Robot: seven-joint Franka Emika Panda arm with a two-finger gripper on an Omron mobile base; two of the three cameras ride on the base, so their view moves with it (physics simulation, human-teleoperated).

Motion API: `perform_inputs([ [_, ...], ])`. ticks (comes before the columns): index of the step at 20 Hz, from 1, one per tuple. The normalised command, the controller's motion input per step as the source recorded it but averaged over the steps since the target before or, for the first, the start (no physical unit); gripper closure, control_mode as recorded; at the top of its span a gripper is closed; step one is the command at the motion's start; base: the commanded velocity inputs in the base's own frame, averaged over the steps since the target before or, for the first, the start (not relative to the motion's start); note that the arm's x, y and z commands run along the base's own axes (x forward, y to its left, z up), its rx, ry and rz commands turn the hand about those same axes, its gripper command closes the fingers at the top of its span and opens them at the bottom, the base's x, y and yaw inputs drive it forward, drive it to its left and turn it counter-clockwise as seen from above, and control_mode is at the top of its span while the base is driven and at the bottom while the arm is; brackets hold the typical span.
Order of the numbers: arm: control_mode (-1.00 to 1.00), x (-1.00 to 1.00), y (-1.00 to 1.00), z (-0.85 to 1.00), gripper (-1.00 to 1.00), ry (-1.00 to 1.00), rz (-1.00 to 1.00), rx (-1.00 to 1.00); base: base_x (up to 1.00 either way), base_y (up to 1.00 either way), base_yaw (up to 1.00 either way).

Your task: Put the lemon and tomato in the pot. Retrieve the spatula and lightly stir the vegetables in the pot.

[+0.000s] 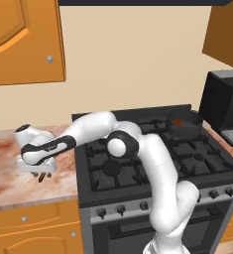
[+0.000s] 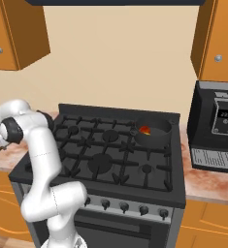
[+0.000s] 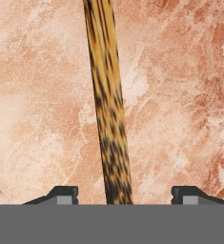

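Gripper [image 3: 123,195] low over pink marble counter [image 3: 180,95], jaws apart on either side of the spatula [image 3: 106,95] handle, not touching it, pot [image 2: 153,131] on the stove [image 2: 105,150] holding tomato [image 2: 144,130].

Evenly and brightly lit throughout, rendered flat, with no visible lamp and no hard glare. Soft sheen only along the white arm [image 1: 157,163] and faint grey shading on its underside. No visible shadow under the hand on the marble counter [image 1: 9,173]. Dark stove [image 2: 110,155] grates low in contrast. Slightly coarse and soft overall; mottled spatula [image 3: 108,119] handle grainy close up. No edge distortion.
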Motion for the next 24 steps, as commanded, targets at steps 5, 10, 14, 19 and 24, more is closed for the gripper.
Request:
perform_inputs([
  [5, -1.00, -0.15, 0.11, -0.42, -1.00, 0.00, 0.00, -0.02, 0.00, 0.00, 0.00],
  [10, -1.00, -0.22, 0.00, -0.50, -1.00, 0.00, 0.00, 0.01, 0.00, 0.00, 0.00],
  [14, -1.00, -0.26, -0.03, -0.10, -1.00, -0.01, 0.00, 0.05, 0.00, 0.00, 0.00],
  [19, -1.00, -0.21, -0.03, -0.04, -1.00, -0.06, 0.00, 0.00, 0.00, 0.00, 0.00],
  [24, -1.00, -0.03, -0.12, -0.16, -1.00, -0.19, 0.00, 0.00, 0.00, 0.00, 0.00],
])
